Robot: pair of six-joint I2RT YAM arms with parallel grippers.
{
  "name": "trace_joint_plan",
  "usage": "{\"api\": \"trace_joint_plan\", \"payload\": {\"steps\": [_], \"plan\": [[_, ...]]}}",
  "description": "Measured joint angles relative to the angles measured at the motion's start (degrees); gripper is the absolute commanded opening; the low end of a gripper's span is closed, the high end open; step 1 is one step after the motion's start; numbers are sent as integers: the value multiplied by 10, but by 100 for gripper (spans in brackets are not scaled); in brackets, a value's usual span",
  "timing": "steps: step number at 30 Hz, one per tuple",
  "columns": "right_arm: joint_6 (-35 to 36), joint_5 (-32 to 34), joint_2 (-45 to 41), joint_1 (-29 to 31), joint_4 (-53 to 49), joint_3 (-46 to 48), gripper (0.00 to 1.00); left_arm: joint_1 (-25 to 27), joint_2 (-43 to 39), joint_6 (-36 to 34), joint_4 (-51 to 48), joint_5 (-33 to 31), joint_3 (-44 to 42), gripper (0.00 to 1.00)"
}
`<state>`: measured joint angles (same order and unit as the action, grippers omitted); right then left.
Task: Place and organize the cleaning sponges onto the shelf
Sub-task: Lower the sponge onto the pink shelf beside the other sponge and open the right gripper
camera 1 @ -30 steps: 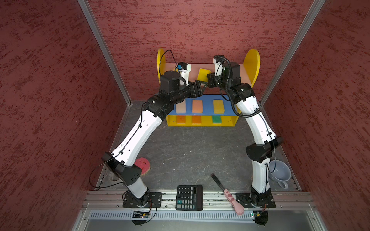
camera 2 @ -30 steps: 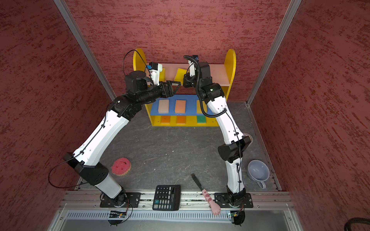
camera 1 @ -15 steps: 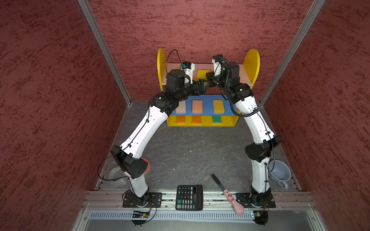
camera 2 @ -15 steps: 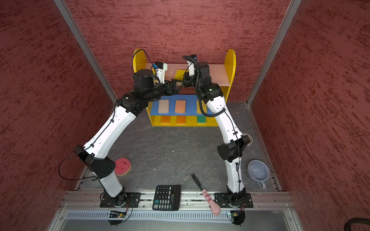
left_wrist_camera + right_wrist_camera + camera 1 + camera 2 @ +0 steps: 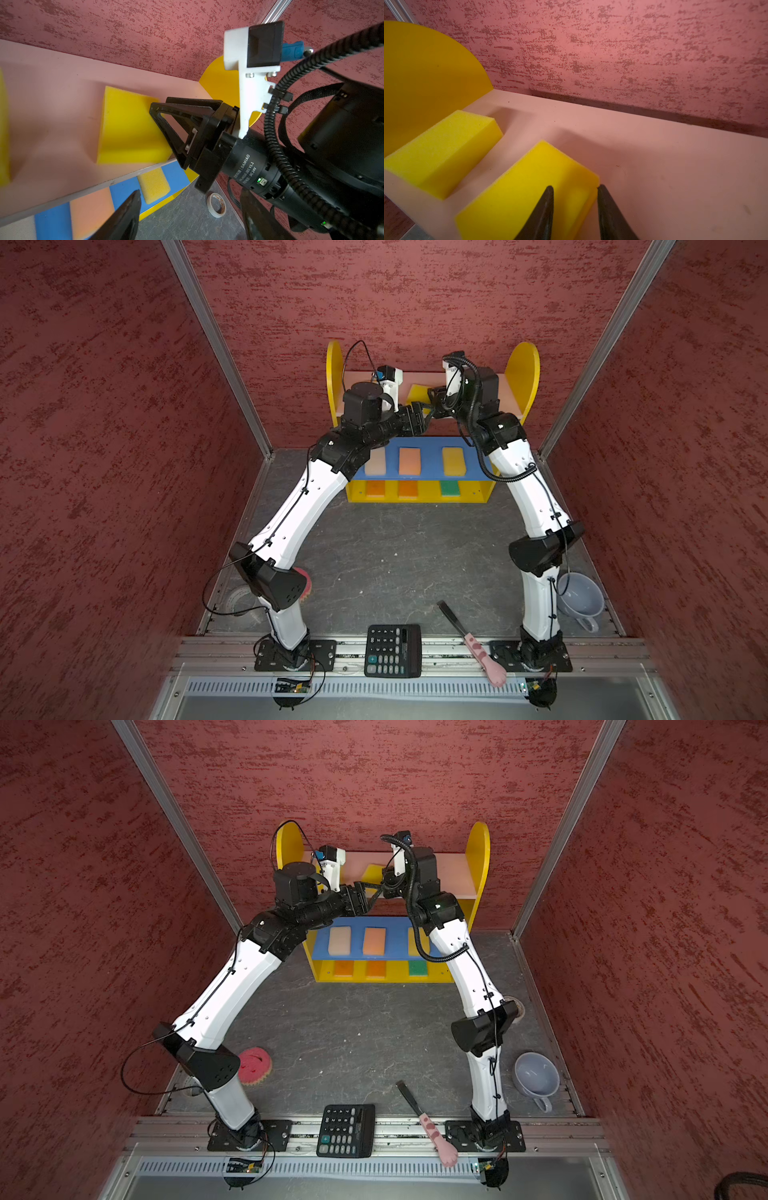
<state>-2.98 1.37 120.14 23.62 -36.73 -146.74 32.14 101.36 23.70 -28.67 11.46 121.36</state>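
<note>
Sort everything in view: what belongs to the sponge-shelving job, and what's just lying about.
Job: shelf; top: end yellow sponge, mid-board yellow sponge; middle: cream sponge, peach sponge, third yellow sponge; bottom: left orange sponge, middle orange sponge, green sponge; unshelved: round pink sponge.
Lying about: calculator, brush, cup, tape roll.

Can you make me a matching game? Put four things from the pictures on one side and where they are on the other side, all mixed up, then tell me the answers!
Things:
1. green sponge
2. round pink sponge
3. calculator
4. mug

Places:
A. across the front rail
B. on the floor, at the robot's right
C. on the yellow bottom board of the shelf
D. on the floor, at the robot's left

Pairs: 1-C, 2-D, 3-A, 4-B.
</note>
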Motion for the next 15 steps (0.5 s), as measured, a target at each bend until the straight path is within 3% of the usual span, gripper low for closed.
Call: {"api": "trace_joint_plan", "payload": {"steps": [8,15], "plan": [[-31,-30,-16,-3,-5,0,53,0,-16,5,1,-1,-19,75],[-71,-74,-76,-3,-20,15,52,0,-75,11,5,-14,-74,75]]}}
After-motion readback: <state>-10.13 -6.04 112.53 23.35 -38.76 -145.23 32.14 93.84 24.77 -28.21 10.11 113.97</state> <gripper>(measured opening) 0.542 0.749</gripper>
